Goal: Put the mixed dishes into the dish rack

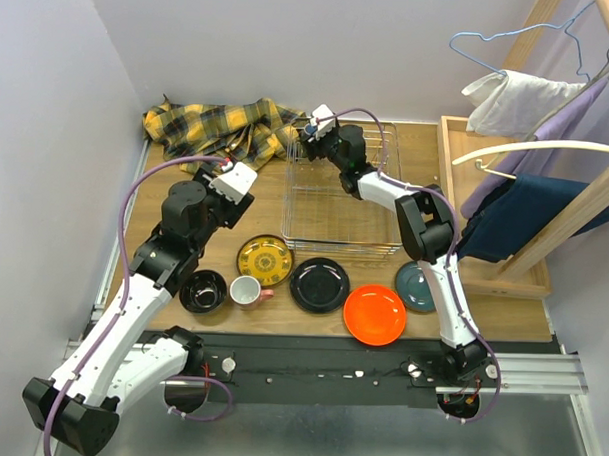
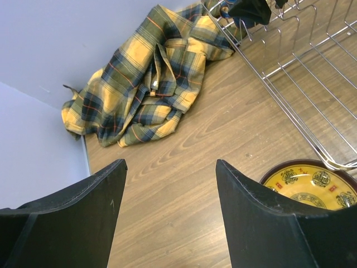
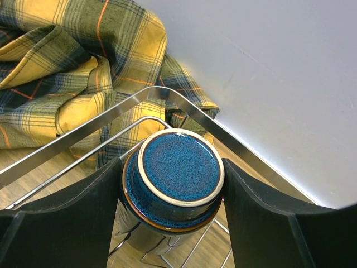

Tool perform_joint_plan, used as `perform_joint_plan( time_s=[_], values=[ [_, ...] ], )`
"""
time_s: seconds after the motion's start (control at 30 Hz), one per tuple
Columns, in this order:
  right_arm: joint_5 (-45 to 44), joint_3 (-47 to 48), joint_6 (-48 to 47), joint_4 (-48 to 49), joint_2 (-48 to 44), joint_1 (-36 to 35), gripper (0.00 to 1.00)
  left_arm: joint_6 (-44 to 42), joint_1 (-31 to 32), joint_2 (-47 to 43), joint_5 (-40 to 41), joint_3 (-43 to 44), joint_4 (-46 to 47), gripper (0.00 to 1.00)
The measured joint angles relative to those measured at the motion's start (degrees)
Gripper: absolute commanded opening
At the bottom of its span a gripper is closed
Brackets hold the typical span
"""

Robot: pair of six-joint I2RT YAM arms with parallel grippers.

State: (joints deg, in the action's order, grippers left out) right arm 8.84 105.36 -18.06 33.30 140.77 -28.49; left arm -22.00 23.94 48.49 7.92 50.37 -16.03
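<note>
Right claw (image 3: 172, 164) stretched over far corner of dish rack (image 1: 343, 204), fingers flanking 1 upturned blue cup (image 3: 178, 170), grip unclear, cup's rim hidden, left claw (image 2: 170, 164) spread, empty, yellow plate (image 2: 309, 187) cut off right of it.

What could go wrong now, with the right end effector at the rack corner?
The blue cup sits upside down inside the right end effector, at the dish rack corner wire; it may tip or slip against that wire. The plaid cloth lies right beside that corner and might snag.
</note>
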Motion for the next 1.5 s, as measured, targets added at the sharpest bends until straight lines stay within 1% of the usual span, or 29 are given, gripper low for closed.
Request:
perform_joint_plan(
  time_s=[0.07,0.1,0.2,0.3,0.43,0.47,0.7,0.9,1.0,1.07,1.13,1.17,1.23,1.27,1.33,1.37,1.43,1.47,1.5],
  values=[
    [-0.02,0.0,0.0,-0.02,0.13,0.0,0.41,0.28,0.0,0.0,-0.04,-0.57,0.07,0.74],
    [-0.02,0.0,0.0,-0.13,0.15,0.0,0.48,0.42,0.0,0.0,-0.07,-0.79,0.04,0.74],
    [-0.09,0.0,0.0,-0.63,0.15,0.0,0.58,0.66,0.0,0.0,-0.09,-1.22,0.11,0.74],
    [-0.11,0.0,0.02,-1.11,0.15,0.0,0.62,0.83,0.0,-0.11,-0.13,-1.55,0.33,0.74],
    [-0.13,0.59,0.04,-2.54,0.15,0.0,0.75,1.11,0.0,-0.28,-0.28,-2.19,1.18,0.75],
    [-0.11,1.57,0.15,-4.5,0.15,0.0,0.81,1.33,0.0,-0.42,-0.61,-2.82,1.84,0.75],
    [-0.04,3.54,0.5,-7.45,0.15,0.0,0.91,1.79,0.02,-0.81,-1.22,-3.48,3.02,0.76],
    [-0.04,4.85,0.72,-9.64,0.09,0.0,0.92,1.97,0.0,-2.29,-1.75,-3.82,3.43,0.78],
    [-0.07,5.07,1.36,-11.96,-0.7,0.0,0.92,1.97,0.0,-2.93,-2.12,-4.02,4.09,0.82],
    [-0.07,5.16,1.77,-13.51,-1.68,0.0,0.92,1.92,0.0,-3.26,-2.23,-4.02,4.57,0.86],
    [-0.09,5.16,2.47,-16.22,-3.82,0.0,0.93,1.79,0.0,-3.8,-2.38,-4.02,4.74,0.9],
    [-0.11,5.16,2.86,-17.44,-5.42,0.0,0.92,1.57,0.0,-4.28,-2.69,-4.02,4.66,0.91],
    [-0.28,5.16,3.37,-19.17,-8.5,0.0,0.92,0.55,0.0,-5.38,-4.2,-3.96,3.52,0.87],
    [-0.52,5.38,3.91,-20.39,-10.51,-0.02,0.92,-0.48,-0.04,-5.9,-5.88,-3.37,1.38,0.83],
    [-0.94,6.14,4.76,-22.43,-13.77,-0.02,0.92,-2.08,-0.22,-6.16,-9.18,-1.7,-2.69,0.79],
    [-1.36,6.58,5.6,-24.33,-16.24,-0.11,0.92,-3.74,-0.33,-5.81,-11.74,0.39,-7.1,0.74],
    [-1.99,6.67,6.64,-26.77,-20.37,-0.17,0.91,-5.92,-0.52,-4.98,-15.65,3.43,-12.94,0.73],
    [-2.19,6.69,7.21,-27.78,-21.7,-0.2,0.91,-6.88,-0.72,-4.68,-17.14,4.42,-15.1,0.71],
    [-2.54,6.54,8.17,-30.21,-24.33,-0.22,0.91,-8.81,-1.66,-3.76,-20.04,6.1,-19.71,0.7]
  ],
)
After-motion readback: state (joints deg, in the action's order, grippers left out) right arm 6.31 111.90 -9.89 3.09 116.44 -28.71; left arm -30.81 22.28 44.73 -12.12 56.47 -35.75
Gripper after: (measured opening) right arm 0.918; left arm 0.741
